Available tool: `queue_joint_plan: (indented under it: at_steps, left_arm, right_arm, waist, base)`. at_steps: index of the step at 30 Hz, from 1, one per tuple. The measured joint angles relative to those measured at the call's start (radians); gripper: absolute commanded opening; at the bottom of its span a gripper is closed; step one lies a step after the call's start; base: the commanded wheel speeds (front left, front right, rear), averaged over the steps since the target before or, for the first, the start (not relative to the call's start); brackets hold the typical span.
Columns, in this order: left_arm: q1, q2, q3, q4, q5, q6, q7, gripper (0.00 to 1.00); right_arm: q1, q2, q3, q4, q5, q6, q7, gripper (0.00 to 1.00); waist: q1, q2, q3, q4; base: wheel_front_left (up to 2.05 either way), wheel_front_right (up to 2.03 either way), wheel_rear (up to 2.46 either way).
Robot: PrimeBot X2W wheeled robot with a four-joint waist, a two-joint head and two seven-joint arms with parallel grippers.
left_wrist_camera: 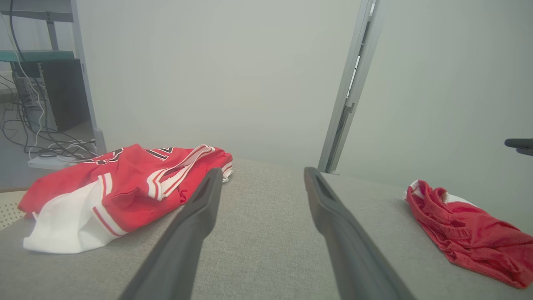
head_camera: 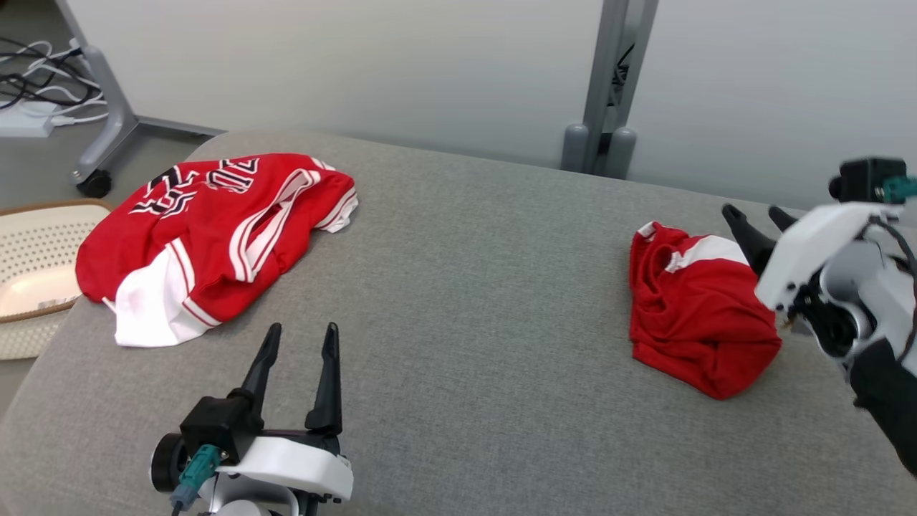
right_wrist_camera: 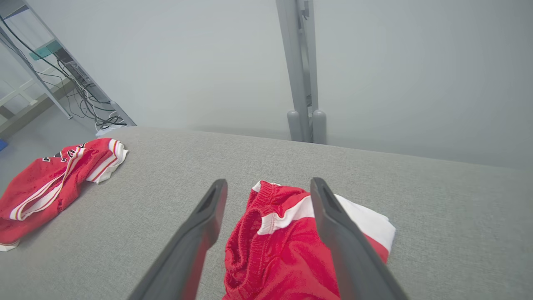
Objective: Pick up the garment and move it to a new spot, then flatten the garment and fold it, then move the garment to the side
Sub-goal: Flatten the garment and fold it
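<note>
Crumpled red shorts [head_camera: 691, 315] with a white band lie at the right of the grey cushioned surface [head_camera: 473, 287]. My right gripper [head_camera: 754, 211] hangs open just above their right edge. In the right wrist view its fingers [right_wrist_camera: 269, 181] straddle the shorts' waistband [right_wrist_camera: 283, 233] with nothing gripped. At the far left lies a rumpled red and white jersey [head_camera: 215, 229] with black lettering. My left gripper [head_camera: 301, 330] is open near the front edge, right of the jersey and apart from it. The left wrist view has the jersey [left_wrist_camera: 125, 187] left of that gripper [left_wrist_camera: 263, 171] and the shorts [left_wrist_camera: 466, 233] at right.
A cream perforated basket [head_camera: 36, 272] stands beside the surface's left edge. A grey post [head_camera: 605, 93] rises behind the far edge against a pale wall. A wheeled frame leg [head_camera: 107, 107] and cables [head_camera: 36, 79] are on the floor at the back left.
</note>
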Motion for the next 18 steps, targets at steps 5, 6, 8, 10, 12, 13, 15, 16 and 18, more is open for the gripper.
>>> queue_joint_plan:
  at_steps: [5,6,8,10,12,13,15,16,18]
  left_arm:
    - [-0.004,0.000,0.028,-0.020,-0.014,-0.003,0.000,1.00]
    - [-0.004,0.000,0.032,-0.022,-0.014,-0.003,0.000,1.00]
    - [-0.004,0.001,0.043,-0.028,-0.014,-0.004,0.000,1.00]
    - [-0.004,0.000,0.053,-0.034,-0.013,-0.008,0.000,1.00]
    - [-0.003,0.001,0.064,-0.041,-0.012,-0.009,0.000,1.00]
    - [-0.002,0.001,0.067,-0.043,-0.012,-0.012,0.000,1.00]
    - [-0.001,0.000,0.068,-0.046,-0.011,-0.014,0.000,1.00]
    - [-0.001,0.001,0.068,-0.046,-0.009,-0.015,0.000,1.00]
    - [0.000,0.000,0.068,-0.045,-0.007,-0.016,0.000,1.00]
  right_arm:
    - [0.137,-0.061,-0.024,-0.054,0.006,0.000,-0.197,1.00]
    - [0.154,-0.070,-0.027,-0.059,-0.006,0.000,-0.236,1.00]
    - [0.189,-0.079,-0.051,-0.065,-0.019,0.000,-0.279,1.00]
    - [0.225,-0.086,-0.093,-0.089,-0.054,0.000,-0.288,1.00]
    - [0.247,-0.096,-0.210,-0.151,-0.119,0.000,-0.290,1.00]
    - [0.264,-0.102,-0.272,-0.188,-0.166,0.000,-0.291,1.00]
    - [0.341,-0.094,-0.396,-0.261,-0.275,0.000,-0.292,1.00]
    - [0.391,-0.077,-0.459,-0.293,-0.320,0.000,-0.292,1.00]
    - [0.480,-0.032,-0.564,-0.363,-0.424,0.000,-0.292,1.00]
  waist:
    - [0.0000,0.0000,-0.017,-0.044]
    - [0.0000,0.0000,-0.019,-0.052]
    - [0.0000,0.0000,-0.022,-0.069]
    - [0.0001,0.0000,-0.025,-0.086]
    - [0.0001,0.0000,-0.025,-0.103]
    - [0.0000,0.0000,-0.023,-0.111]
    - [0.0000,0.0000,-0.021,-0.125]
    - [0.0000,0.0000,-0.019,-0.131]
    - [0.0000,0.0000,-0.017,-0.140]
  base:
    - [0.00,0.00,0.00]
    - [0.00,0.00,0.00]
    - [0.00,0.00,0.00]
    - [0.00,0.00,0.00]
    - [0.00,0.00,0.00]
    - [0.00,0.00,0.00]
    - [0.00,0.00,0.00]
    - [0.00,0.00,0.00]
    - [0.00,0.00,0.00]
